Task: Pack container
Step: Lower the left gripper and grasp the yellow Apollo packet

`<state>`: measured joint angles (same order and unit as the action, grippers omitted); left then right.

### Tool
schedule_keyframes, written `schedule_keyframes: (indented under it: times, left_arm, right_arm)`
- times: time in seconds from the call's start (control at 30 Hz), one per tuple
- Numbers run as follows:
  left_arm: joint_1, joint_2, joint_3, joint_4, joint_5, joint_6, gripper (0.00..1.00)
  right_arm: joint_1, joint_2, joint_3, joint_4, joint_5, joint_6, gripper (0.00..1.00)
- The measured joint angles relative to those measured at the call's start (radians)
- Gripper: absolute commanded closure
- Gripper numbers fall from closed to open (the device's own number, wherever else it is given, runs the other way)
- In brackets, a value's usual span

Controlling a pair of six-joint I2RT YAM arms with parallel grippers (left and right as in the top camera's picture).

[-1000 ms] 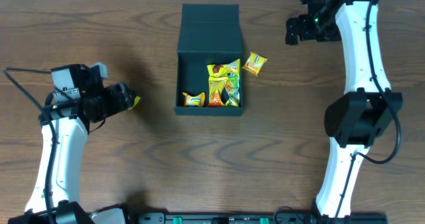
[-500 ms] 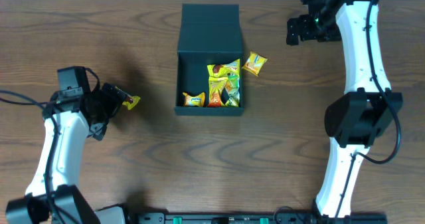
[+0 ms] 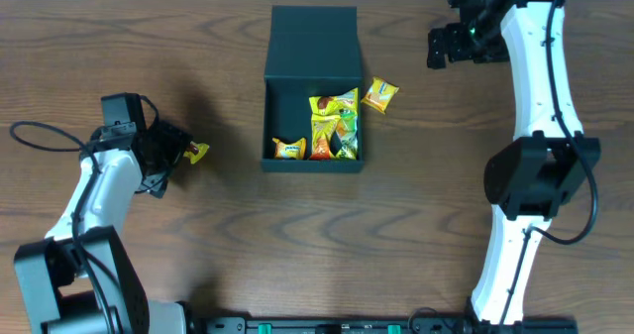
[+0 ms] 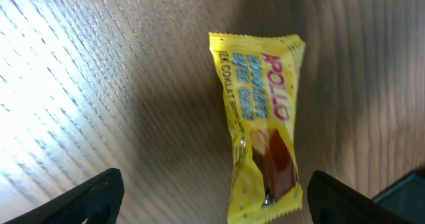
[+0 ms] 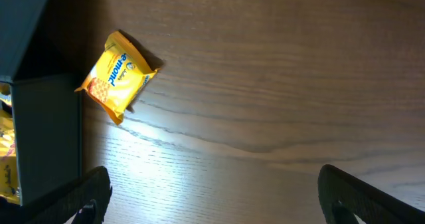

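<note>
Left of container [image 3: 312,37], yellow packet [image 4: 262,124] between spread left fingers [image 4: 93,197]

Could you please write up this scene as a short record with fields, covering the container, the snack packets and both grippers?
container: dark teal, lid folded back open, mid-table
packed: several yellow snack packets inside, mostly along the right side
loose packet, right: yellow packet on the table, just right of the container
loose packet, left: Apollo packet on the table, well left of the container
left gripper: open, at the Apollo packet, not gripping it
right gripper: open, empty, right of the lid
</note>
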<state>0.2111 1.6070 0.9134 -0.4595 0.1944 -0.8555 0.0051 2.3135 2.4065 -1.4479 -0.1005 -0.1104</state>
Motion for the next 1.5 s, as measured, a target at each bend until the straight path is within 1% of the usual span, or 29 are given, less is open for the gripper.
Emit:
schedule_keyframes:
  times: [0.1, 0.2, 0.33, 0.47, 0.67, 0.77, 0.9, 0.93, 0.97, 1.17, 1.3, 1.4, 1.5]
  left_arm:
    - [0.0, 0.021, 0.0, 0.015, 0.0, -0.033, 0.16]
    - [-0.008, 0.049, 0.013, 0.015, 0.0, -0.056, 0.16]
    - [-0.031, 0.108, 0.067, 0.015, 0.0, -0.081, 0.16]
    - [-0.049, 0.147, 0.114, 0.017, 0.0, -0.109, 0.19]
    - [-0.05, 0.195, 0.12, 0.015, 0.001, -0.143, 0.2]
    - [-0.05, 0.196, 0.12, 0.018, 0.001, -0.149, 0.25]
    - [-0.05, 0.196, 0.12, 0.018, 0.004, -0.163, 0.4]
    - [-0.05, 0.196, 0.12, 0.016, 0.005, -0.165, 0.45]
    - [-0.05, 0.196, 0.12, 0.014, 0.006, -0.169, 0.47]
    - [-0.05, 0.196, 0.12, -0.006, 0.009, -0.169, 0.55]
    - [-0.05, 0.196, 0.12, -0.005, 0.017, -0.165, 0.55]
    - [-0.05, 0.196, 0.12, -0.005, 0.039, -0.163, 0.61]
    - [-0.05, 0.196, 0.12, -0.005, 0.056, -0.161, 0.65]
  right_arm:
    - [0.0, 0.0, 0.0, -0.001, 0.0, 0.0, 0.01]
    - [0.0, 0.0, 0.0, -0.002, 0.0, 0.0, 0.01]
    - [0.0, 0.0, 0.0, -0.002, 0.0, -0.001, 0.01]
    - [0.0, 0.0, 0.0, -0.007, 0.0, -0.001, 0.01]
    - [0.0, 0.0, 0.0, -0.009, 0.0, -0.003, 0.01]
    - [0.0, 0.0, 0.0, -0.009, 0.0, -0.003, 0.01]
    - [0.0, 0.0, 0.0, -0.009, 0.0, -0.003, 0.01]
    - [0.0, 0.0, 0.0, -0.009, 0.0, -0.003, 0.01]
    - [0.0, 0.0, 0.0, -0.009, 0.0, -0.003, 0.01]
    - [0.0, 0.0, 0.0, -0.009, 0.0, -0.003, 0.01]
    - [0.0, 0.0, 0.0, -0.009, 0.0, -0.003, 0.01]
    - [0.0, 0.0, 0.0, -0.007, 0.0, -0.003, 0.01]
    - [0.0, 0.0, 0.0, -0.005, 0.0, -0.003, 0.01]
